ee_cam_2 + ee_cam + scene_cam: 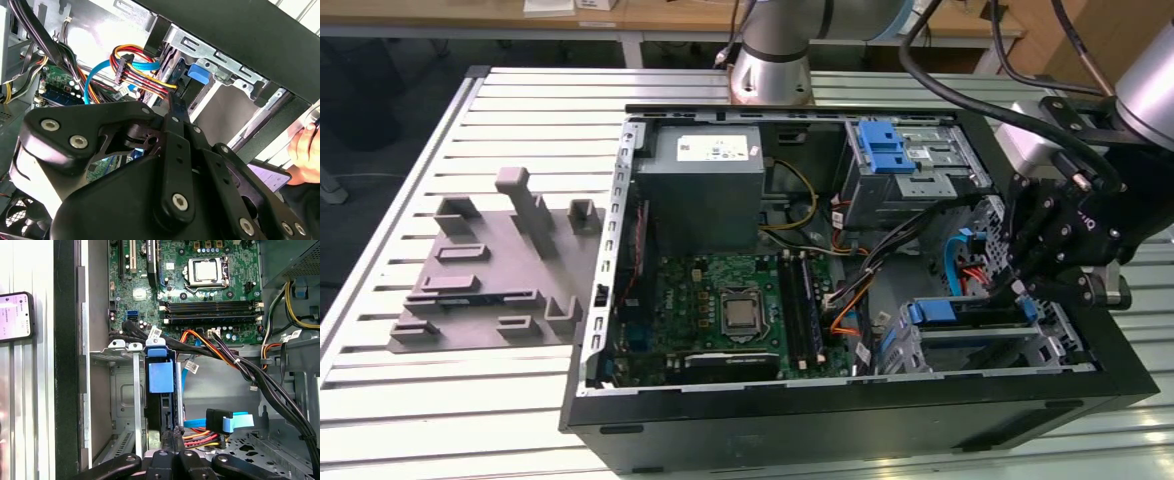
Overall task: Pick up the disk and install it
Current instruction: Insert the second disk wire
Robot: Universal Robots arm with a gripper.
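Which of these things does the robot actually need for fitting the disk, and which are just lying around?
Job in hand: gripper, disk, metal drive cage around it.
Lying about: grey moulded fixture, phone.

My claw [172, 442] is matt black metal with bright steel screws. Just beyond its tips, the disk [161, 377] shows smooth blue plastic in a bare sheet-metal drive cage [122, 390]. The ribbed tabletop [454, 400] looks like brushed aluminium.
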